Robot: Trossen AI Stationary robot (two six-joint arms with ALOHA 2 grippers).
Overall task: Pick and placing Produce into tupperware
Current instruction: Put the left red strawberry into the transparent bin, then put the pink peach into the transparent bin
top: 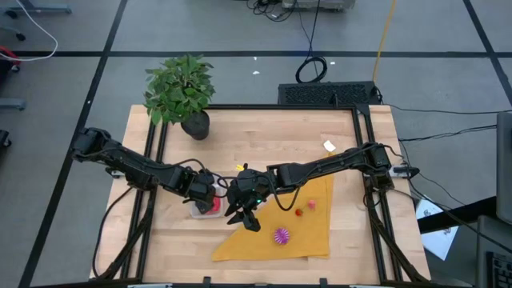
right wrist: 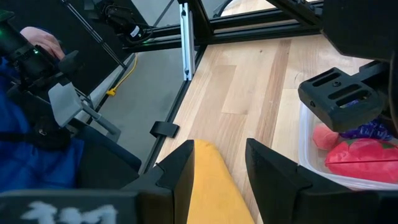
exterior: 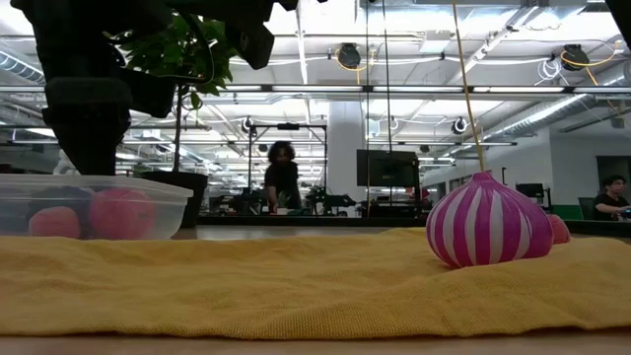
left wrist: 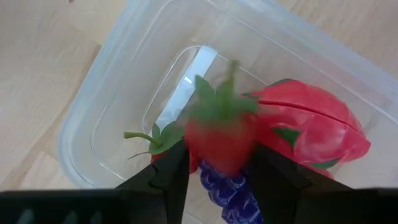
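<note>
The clear tupperware (top: 202, 210) stands on the wood just left of the yellow cloth (top: 308, 240). It holds a big red fruit (left wrist: 311, 124), purple grapes (left wrist: 227, 190) and a leafy red piece (left wrist: 152, 140). My left gripper (left wrist: 217, 168) points down into the box with a toy strawberry (left wrist: 221, 140) between its fingers. My right gripper (top: 246, 216) hovers above the cloth's sloping edge, right of the box, with a narrow gap between its fingers (right wrist: 221, 162) and nothing in it. A magenta striped piece (top: 282, 235) and two small red pieces (top: 304, 209) lie on the cloth. My left gripper has the strawberry's red body (left wrist: 200, 149) between its two fingertips, the green leaves up. The fingers come from above, pointing down into the tupperware. The strawberry hangs clear above the grapes and shows blurred while the fingers are sharp.
A potted plant (top: 182, 92) stands at the table's far left. A small white scrap (top: 329, 146) lies at the far right. Black frame rails (top: 364, 144) run along the table's sides. Beyond the table, people show in the room in the low view.
</note>
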